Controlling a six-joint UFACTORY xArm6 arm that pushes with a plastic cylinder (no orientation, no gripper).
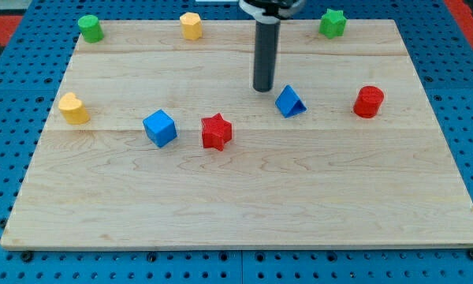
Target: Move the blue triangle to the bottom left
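Observation:
The blue triangle (290,102) lies on the wooden board (244,197), right of centre in the upper half. My tip (263,89) stands on the board just up and to the left of the blue triangle, a small gap apart from it. The dark rod rises from there to the view's top.
A red star (216,132) and a blue cube (160,128) lie left of the triangle. A red cylinder (369,102) is to its right. A yellow block (73,108) sits at the left edge. A green cylinder (90,28), yellow block (191,25) and green star (332,23) line the top edge.

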